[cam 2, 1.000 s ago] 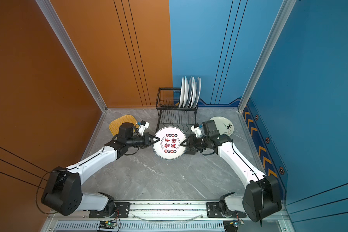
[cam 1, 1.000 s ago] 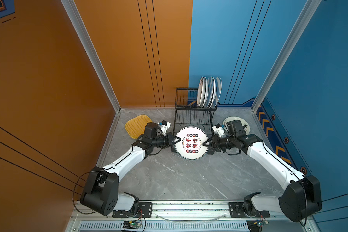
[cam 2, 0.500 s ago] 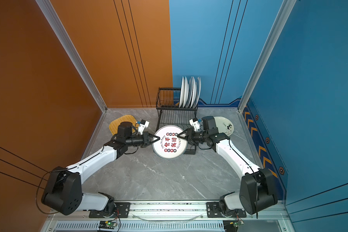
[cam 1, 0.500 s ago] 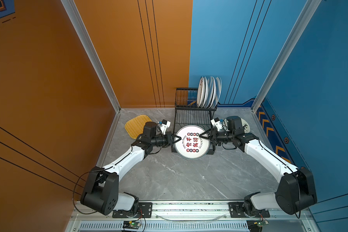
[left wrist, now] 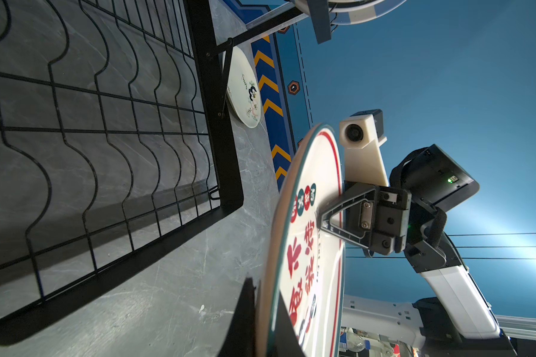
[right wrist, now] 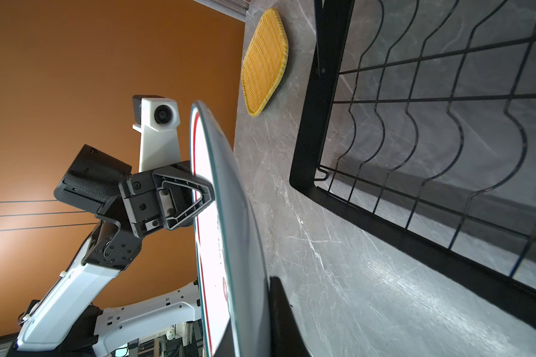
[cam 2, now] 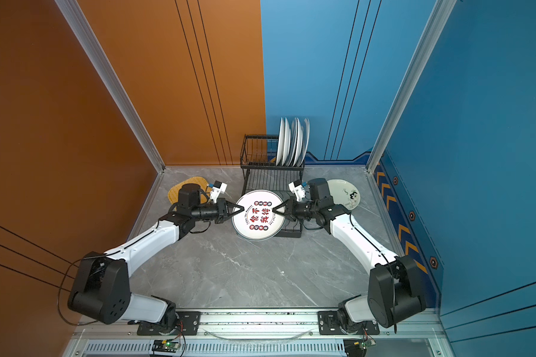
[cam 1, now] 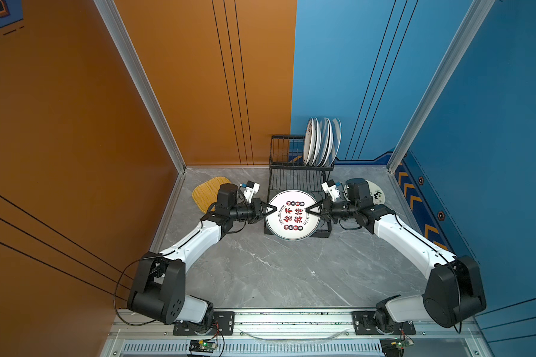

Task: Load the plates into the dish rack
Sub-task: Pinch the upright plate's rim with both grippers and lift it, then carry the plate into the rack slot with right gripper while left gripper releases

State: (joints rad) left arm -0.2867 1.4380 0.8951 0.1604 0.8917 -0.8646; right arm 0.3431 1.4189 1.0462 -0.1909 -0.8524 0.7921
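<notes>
Now left jaws and right jaws clamp opposite rims of the red-character plate (cam 1: 292, 224), face up above the dish rack (cam 1: 291, 179). On its top shelf stand upright plates (cam 1: 321, 140).

The space is enclosed by orange wall panels (cam 1: 75, 123) on the left and blue wall panels (cam 1: 492, 154) on the right, joined by aluminium corner posts (cam 1: 144, 92). A grey marbled tabletop (cam 1: 276, 272) is bordered by an orange chevron band (cam 1: 410, 188) at the right and an aluminium rail (cam 1: 291, 318) in front.
</notes>
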